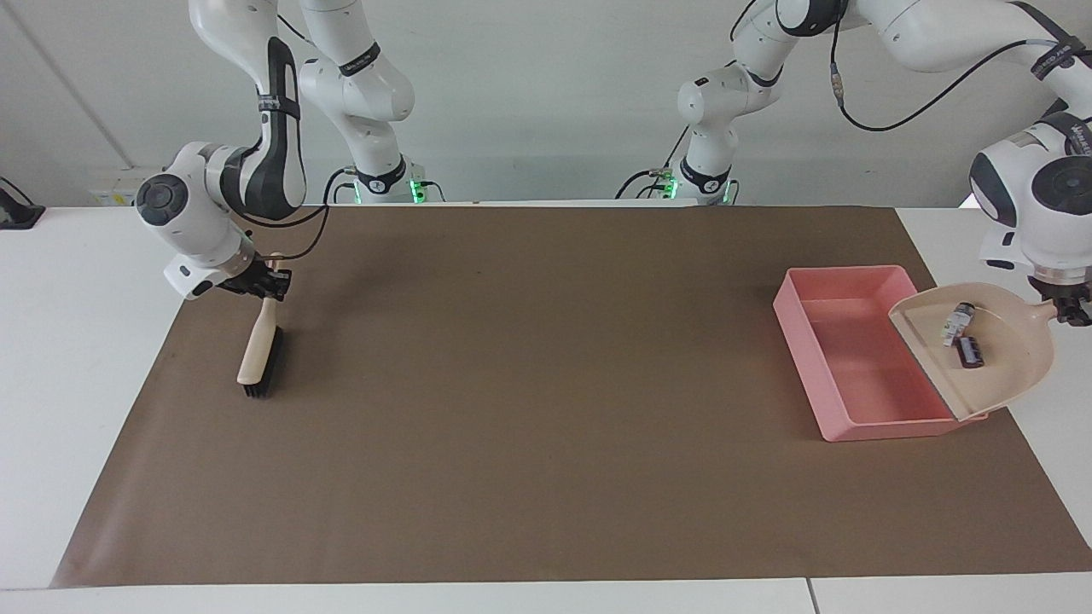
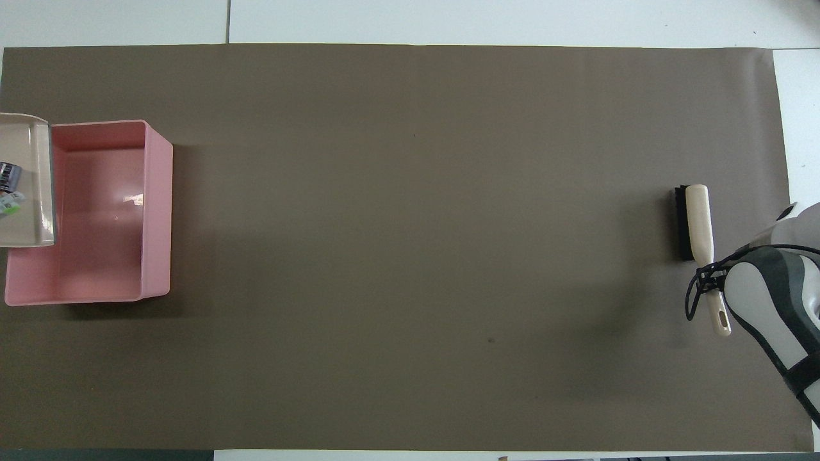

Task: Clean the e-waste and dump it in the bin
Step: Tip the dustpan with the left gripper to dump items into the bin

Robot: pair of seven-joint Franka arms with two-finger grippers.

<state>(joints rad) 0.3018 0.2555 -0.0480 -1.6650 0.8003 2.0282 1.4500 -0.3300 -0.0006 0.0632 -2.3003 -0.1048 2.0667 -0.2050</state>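
My left gripper [image 1: 1068, 310] is shut on the handle of the cream dustpan [image 1: 994, 358]. It holds the pan tilted in the air, with its lip over the rim of the pink bin [image 1: 795, 345] at the left arm's end. Both e-waste parts lie in the pan: a white part with a dark tip [image 1: 957, 322] and a dark cylinder [image 1: 969, 351]. The bin [image 2: 157, 211] holds nothing. The pan [image 2: 32, 211] and both parts [image 2: 9, 186] show at the edge of the overhead view. My right gripper [image 1: 263, 285] is shut on the cream brush [image 1: 260, 358].
A brown mat [image 1: 546, 409] covers most of the white table [image 1: 77, 358]. The brush [image 2: 697, 221] hangs with its black bristles low over the mat at the right arm's end. The right arm's body [image 2: 775, 307] covers part of the mat's right edge in the overhead view.
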